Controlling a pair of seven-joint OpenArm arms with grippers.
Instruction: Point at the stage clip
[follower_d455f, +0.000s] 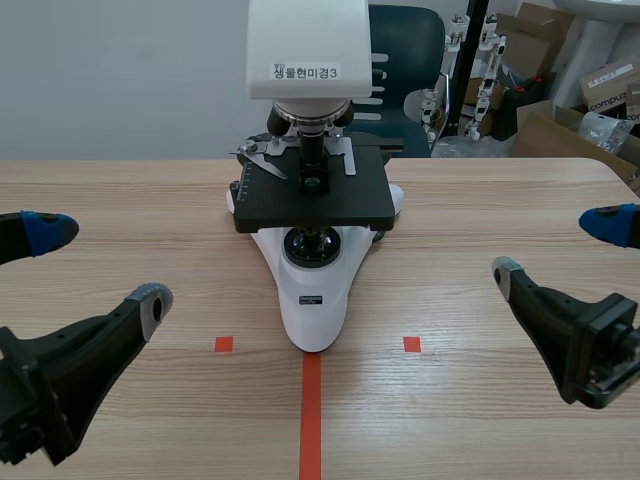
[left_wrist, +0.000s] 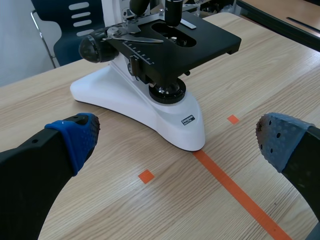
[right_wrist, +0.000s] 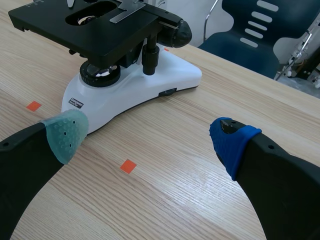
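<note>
While the stage clip lies on the microscope, left tool and right tool gape wide, gripping nothing.

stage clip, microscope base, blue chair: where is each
stage clip (left_wrist: 140, 39), left wrist view, its thin metal arm
microscope base (follower_d455f: 313, 310), scene view, white front end
blue chair (follower_d455f: 405, 40), scene view, backrest

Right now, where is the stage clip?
In the scene view the stage clip lies at the rear left of the black stage of the microscope, just left of the objective lens.
</note>
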